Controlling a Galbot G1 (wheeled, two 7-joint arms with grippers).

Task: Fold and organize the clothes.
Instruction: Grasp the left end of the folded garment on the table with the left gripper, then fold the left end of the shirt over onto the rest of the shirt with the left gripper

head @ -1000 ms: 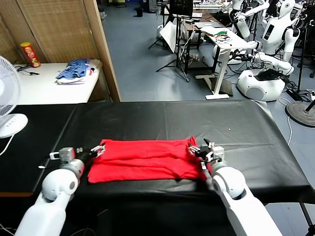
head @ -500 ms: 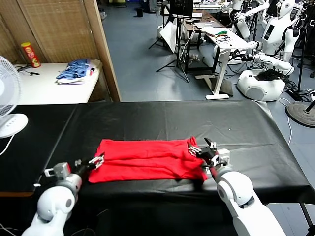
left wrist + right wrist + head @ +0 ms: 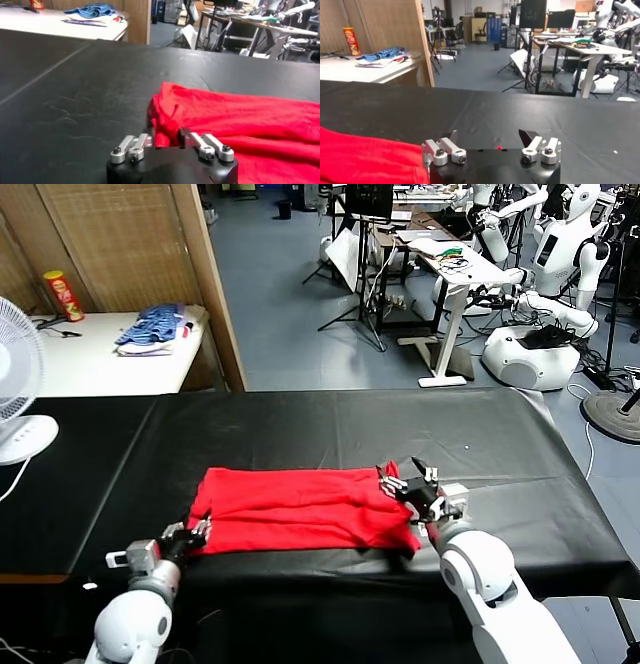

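At the far left of the head view a white fan (image 3: 14,384) stands on the edge of the black table (image 3: 330,424), well away from either claw. Behind it, on a white side table (image 3: 90,359), lie a blue-and-white cloth pile (image 3: 150,327) and a red and yellow can (image 3: 62,294).

The left gripper (image 3: 190,532) sits low at the near left corner of the red T-shirt (image 3: 305,506). In the left wrist view its jaws are half open and closing on the bunched corner of the cloth, and a ridge of red fabric rises just ahead of the fingers (image 3: 131,148). It has not yet pinched the shirt's corner.

The T-shirt lies folded into a wide band in the middle of the table, stretching from the left gripper across to the right one. Its left end is pulled up into wrinkles near the left claw, and the rest lies fairly flat. The print on it cannot be seen.

The right gripper (image 3: 412,484) hovers at the right end of the shirt, just beside the cloth's far right corner. In the right wrist view its two fingers (image 3: 442,149) stand wide apart with nothing between them, and the red fabric lies off to one side of the claw, not inside it. Black tabletop stretches out ahead of it.

Beyond the table, white robots (image 3: 540,294) and desks fill the room behind.
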